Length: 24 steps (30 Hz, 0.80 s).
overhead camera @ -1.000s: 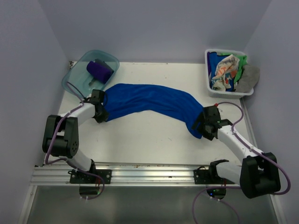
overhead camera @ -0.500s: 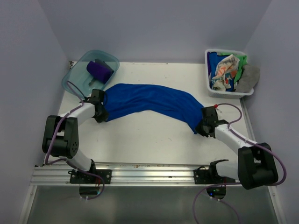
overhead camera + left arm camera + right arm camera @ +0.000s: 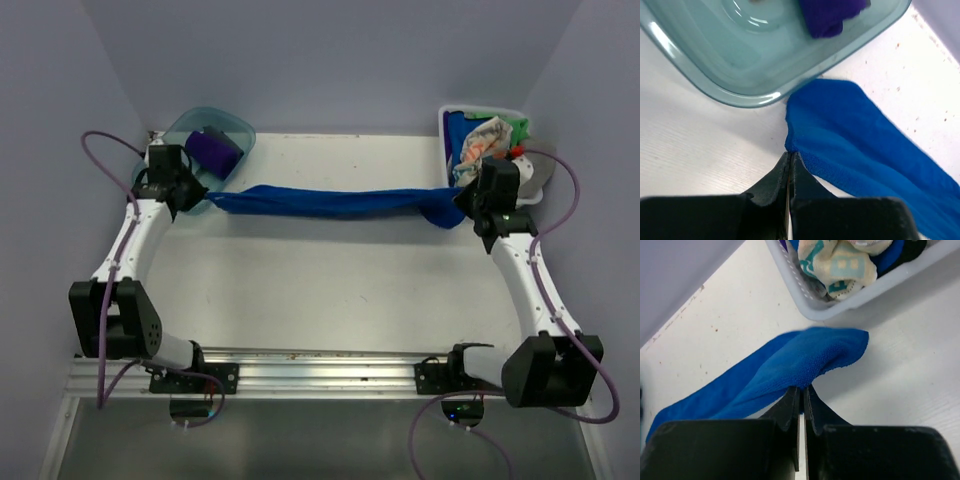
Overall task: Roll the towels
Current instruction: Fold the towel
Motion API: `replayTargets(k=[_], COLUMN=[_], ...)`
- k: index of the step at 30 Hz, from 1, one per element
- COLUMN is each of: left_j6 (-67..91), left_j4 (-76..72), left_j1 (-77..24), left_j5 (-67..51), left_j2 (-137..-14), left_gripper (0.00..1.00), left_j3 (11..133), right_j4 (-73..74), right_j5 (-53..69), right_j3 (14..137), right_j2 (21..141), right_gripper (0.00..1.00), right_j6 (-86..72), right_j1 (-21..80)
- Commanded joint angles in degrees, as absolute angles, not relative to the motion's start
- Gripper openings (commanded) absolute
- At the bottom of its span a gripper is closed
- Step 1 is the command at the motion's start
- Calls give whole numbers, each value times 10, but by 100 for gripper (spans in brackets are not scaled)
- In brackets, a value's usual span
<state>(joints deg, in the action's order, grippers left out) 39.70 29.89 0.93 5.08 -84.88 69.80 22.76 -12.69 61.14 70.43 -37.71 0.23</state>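
Observation:
A royal blue towel [image 3: 330, 202] is pulled into a narrow band across the back half of the table. My left gripper [image 3: 207, 198] is shut on its left corner, beside the teal tub. My right gripper [image 3: 459, 204] is shut on its right end, just in front of the white basket. In the left wrist view the gripper [image 3: 790, 153] pinches the blue towel [image 3: 855, 145] at its edge. The right wrist view shows the gripper [image 3: 801, 389] clamped under a fold of the blue towel [image 3: 790, 367]. A rolled purple towel [image 3: 213, 150] lies in the tub.
The translucent teal tub [image 3: 235, 128] stands at the back left, partly behind my left arm. The white basket [image 3: 442, 150] at the back right holds a cream towel with teal print [image 3: 480, 145], a green one [image 3: 518, 128] and a grey one [image 3: 543, 172].
The right gripper closed on the blue towel's right end. Both arms then swung toward the back of the table and apart, drawing the curved, narrow band of towel straight.

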Motion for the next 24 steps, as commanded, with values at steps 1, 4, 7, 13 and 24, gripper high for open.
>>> replayTargets(k=[1, 4, 7, 13, 24], left_j6=[370, 360, 356, 366, 373], left_j4=[321, 331, 339, 322, 316], left_j1=[52, 69, 76, 78, 77], left_j5=[27, 26, 29, 3, -3], left_j2=[-803, -771, -744, -755, -761], left_gripper=[0, 0, 0, 42, 67], left_j3=[678, 612, 528, 424, 403], right_j4=[265, 295, 337, 381, 368], right_j5=[-132, -148, -163, -142, -109], right_j3=[571, 500, 430, 353, 335], right_j2=[663, 614, 549, 506, 560], right_gripper=[0, 0, 0, 62, 65], right_j6=[-366, -373, -383, -411, -436], right_j1=[3, 3, -13, -14, -13])
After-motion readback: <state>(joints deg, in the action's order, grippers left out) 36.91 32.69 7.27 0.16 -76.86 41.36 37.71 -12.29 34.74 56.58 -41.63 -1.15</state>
